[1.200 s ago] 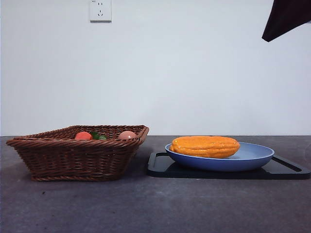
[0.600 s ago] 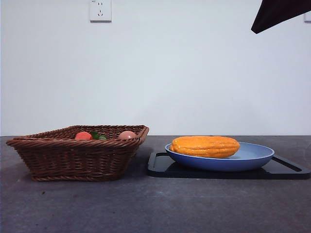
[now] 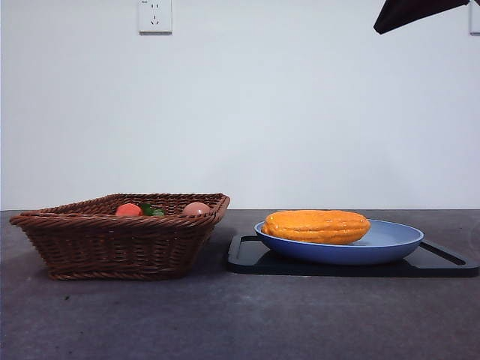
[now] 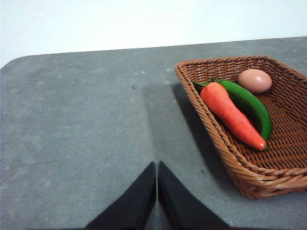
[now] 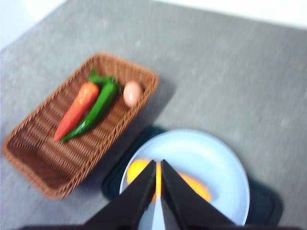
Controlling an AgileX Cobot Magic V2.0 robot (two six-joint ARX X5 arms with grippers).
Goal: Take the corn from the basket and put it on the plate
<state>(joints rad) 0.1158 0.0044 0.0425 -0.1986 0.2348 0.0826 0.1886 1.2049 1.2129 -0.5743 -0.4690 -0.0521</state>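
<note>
The right tool hangs high above the plate, its two black jaws pressed together with only a thin seam between them and nothing clamped; in the front view it shows only as a dark tip at the top right corner. Directly beneath it, partly hidden by the jaws, lies the corn, resting on the blue plate. In the front view the corn lies lengthwise on the left part of the plate, toward 9 o'clock from the plate's middle, its orange ridged side facing the camera. The plate sits on a flat black tray.

At 9 o'clock from the plate in the front view, just beside the tray, stands the brown wicker basket. Inside it, the right wrist view shows a red carrot, a green pepper touching it side by side, and a peach-coloured egg near one corner.

The left tool hovers over bare grey table, jaws together and holding nothing, with the basket off to its 2 o'clock.

A white wall socket sits on the wall behind.
</note>
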